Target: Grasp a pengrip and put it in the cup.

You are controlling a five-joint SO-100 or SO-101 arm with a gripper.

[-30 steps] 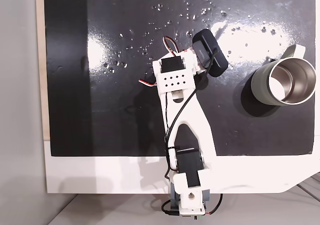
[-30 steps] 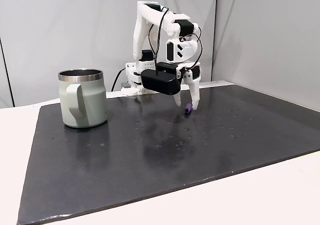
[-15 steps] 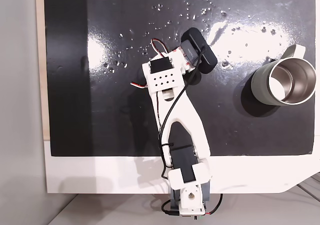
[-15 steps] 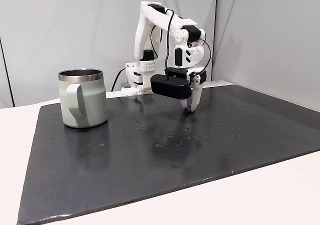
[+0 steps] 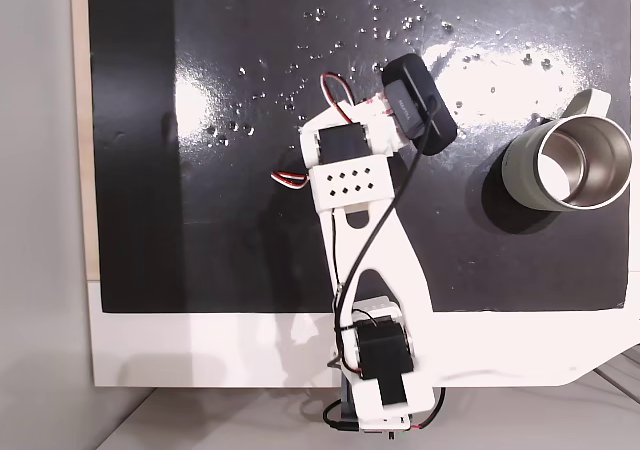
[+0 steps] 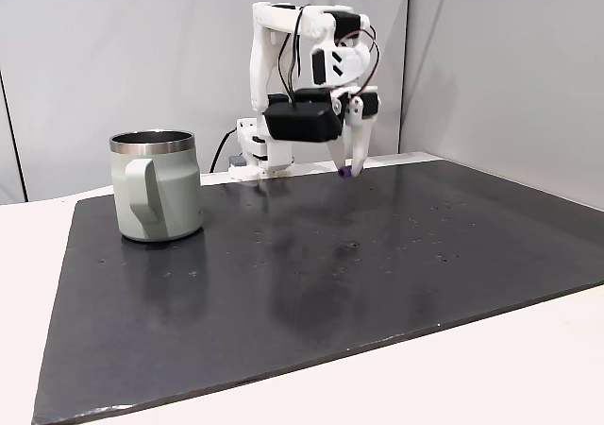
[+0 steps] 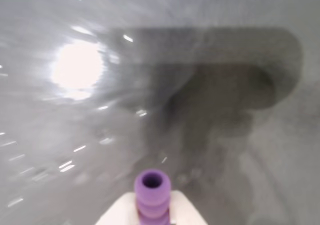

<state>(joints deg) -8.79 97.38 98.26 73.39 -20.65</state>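
In a fixed view from the side, my gripper (image 6: 347, 166) hangs well above the black mat (image 6: 311, 274), shut on the light-purple pengrip (image 6: 345, 172) at its fingertips. The wrist view shows the pengrip (image 7: 151, 187) end-on, pinched between the two white fingers (image 7: 116, 214) at the bottom edge, with blurred mat beyond. The grey-green cup (image 6: 156, 185) stands upright at the left of that side view. In a fixed view from above, the cup (image 5: 570, 165) is at the right, apart from the arm. There the black camera module (image 5: 421, 104) hides the fingers.
The arm's base (image 5: 380, 380) sits on the white table edge at the bottom of the view from above. Water-like specks (image 5: 330, 30) and glare mark the mat. A bare stretch of mat separates the gripper from the cup.
The gripper has risen off the mat with the pengrip in it. Seen from above, the wrist swung back to the right, toward the cup.
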